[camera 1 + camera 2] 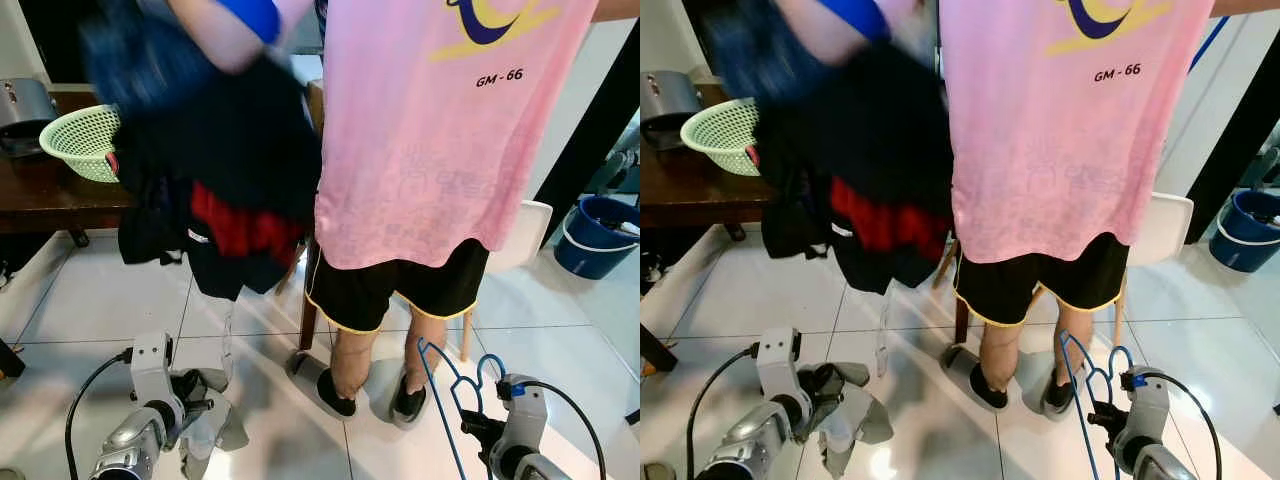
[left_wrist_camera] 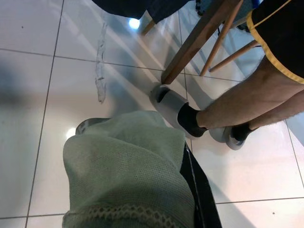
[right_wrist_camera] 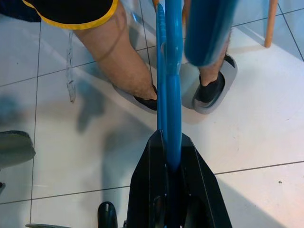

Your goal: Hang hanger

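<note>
Right tool [image 3: 170, 161] is clamping the blue hanger [image 3: 169, 90] — the two black fingers are pressing on the plastic from either side, and the hanger is running straight out from between them, away from the wrist. In the head views the right tool [image 1: 480, 428] is sitting low at the robot's right, and the hanger [image 1: 447, 385] is rising from it as a thin blue wire shape, its looped top standing just above and slightly inward of the tool, near the person's feet.

Left tool [image 1: 195, 395] is sitting low on the robot's left, wrapped in a pale green-grey cloth [image 2: 128, 175]; the cloth is covering the fingers, so whether they are closed on it or not — cannot tell. One black finger is showing along the cloth's edge in the left wrist view.

Beyond both tools, a person in a pink shirt [image 1: 440, 130] and black shorts with yellow trim [image 1: 395, 290] is standing on the white tile floor [image 1: 90, 310], wearing grey slippers [image 1: 325, 385]. The person is holding a bundle of dark clothes [image 1: 220, 170] with a red patch, blurred. Wooden chair legs [image 2: 199, 40] are standing just behind the feet.

Further left, a dark wooden table [image 1: 50, 190] is carrying a green mesh basket [image 1: 85, 140] and a metal pot [image 1: 22, 108]. A blue bucket [image 1: 600, 235] is standing far right.
</note>
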You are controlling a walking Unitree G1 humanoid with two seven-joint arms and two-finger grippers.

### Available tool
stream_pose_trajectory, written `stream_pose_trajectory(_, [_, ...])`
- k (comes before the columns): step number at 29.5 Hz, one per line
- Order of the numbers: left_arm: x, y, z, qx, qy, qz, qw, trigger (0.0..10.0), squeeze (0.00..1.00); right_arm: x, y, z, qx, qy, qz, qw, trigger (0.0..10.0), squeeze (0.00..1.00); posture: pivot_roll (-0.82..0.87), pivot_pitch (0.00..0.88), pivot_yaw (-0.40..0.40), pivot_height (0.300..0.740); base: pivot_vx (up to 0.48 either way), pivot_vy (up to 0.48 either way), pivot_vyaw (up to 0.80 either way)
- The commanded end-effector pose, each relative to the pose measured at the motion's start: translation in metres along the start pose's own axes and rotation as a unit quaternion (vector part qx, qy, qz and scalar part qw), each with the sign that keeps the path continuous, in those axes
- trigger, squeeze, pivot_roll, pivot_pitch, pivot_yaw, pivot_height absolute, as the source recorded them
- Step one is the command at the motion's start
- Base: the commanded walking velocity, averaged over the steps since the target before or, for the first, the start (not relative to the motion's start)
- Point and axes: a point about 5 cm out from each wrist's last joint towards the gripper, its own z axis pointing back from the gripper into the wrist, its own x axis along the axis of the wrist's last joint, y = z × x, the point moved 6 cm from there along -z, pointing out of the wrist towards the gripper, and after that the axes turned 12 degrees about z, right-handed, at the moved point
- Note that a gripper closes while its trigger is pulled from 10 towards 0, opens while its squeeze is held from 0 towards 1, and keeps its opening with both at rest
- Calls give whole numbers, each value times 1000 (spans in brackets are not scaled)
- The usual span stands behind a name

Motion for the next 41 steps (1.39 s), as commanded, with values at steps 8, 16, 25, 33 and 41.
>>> stream_pose_trajectory(8, [-1,10,7,4,-2,-5,1000,10000,0,-11,-1,6,0,8,-5,1000,10000,0,98,99,-46,740,0,0,0])
stream_pose_trajectory(16, [-3,13,9,0,3,-9,1000,10000,0,-14,3,7,3,5,-7,1000,10000,0,99,110,-35,740,0,0,0])
stream_pose_trajectory(25, [-1,17,11,-2,5,-12,1000,10000,0,-12,5,7,4,-5,-6,1000,10000,0,94,128,-19,740,0,0,0])
stream_pose_trajectory(33, [0,19,13,-4,5,-12,1000,10000,0,-11,7,8,6,-9,-6,1000,10000,0,98,142,-16,740,0,0,0])
stream_pose_trajectory(41, [2,19,13,-5,5,-12,1000,10000,0,-11,8,9,8,-11,-5,1000,10000,0,99,155,-11,740,0,0,0])
